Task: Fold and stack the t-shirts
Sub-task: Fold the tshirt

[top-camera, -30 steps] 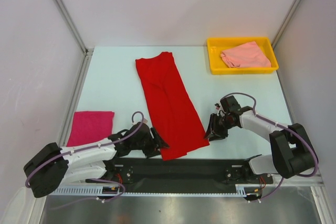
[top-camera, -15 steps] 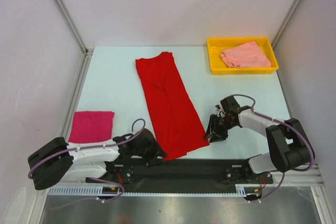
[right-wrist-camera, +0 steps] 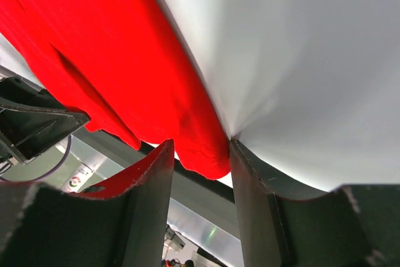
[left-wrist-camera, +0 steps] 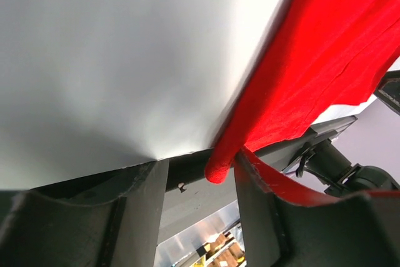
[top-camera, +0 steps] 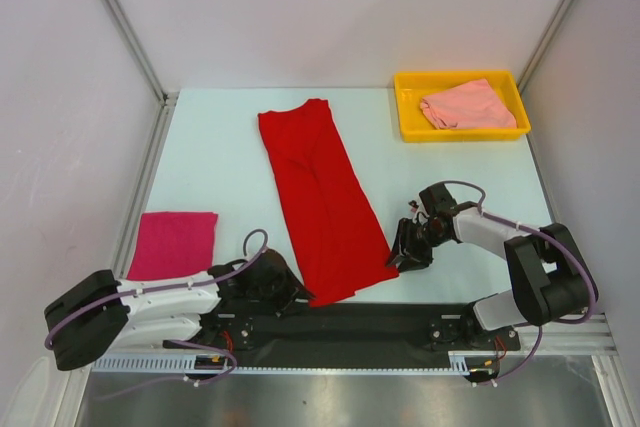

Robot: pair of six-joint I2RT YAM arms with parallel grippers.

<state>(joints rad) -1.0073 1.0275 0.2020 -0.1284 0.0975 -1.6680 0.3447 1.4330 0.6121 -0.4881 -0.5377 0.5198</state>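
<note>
At near edge of table (top-camera: 220, 167), red t-shirt (top-camera: 325, 207) lies as long strip reaching toward far edge. Hem corners: left pincer (left-wrist-camera: 200, 170) spread around near-left one; right pincer (right-wrist-camera: 200, 154) has near-right one filling gap, cannot tell if pinched. Advice: close both deep over all layers, lift evenly. Table pale, smooth; white walls (top-camera: 300, 17) close on three sides.

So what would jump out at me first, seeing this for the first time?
The bright red t-shirt, a long strip down the middle of the table, grabs the eye first. The left tool and right tool sit at its near corners, cloth between their fingers. A yellow tray at the far right holds a salmon pink t-shirt; a folded magenta t-shirt lies near left.
</note>
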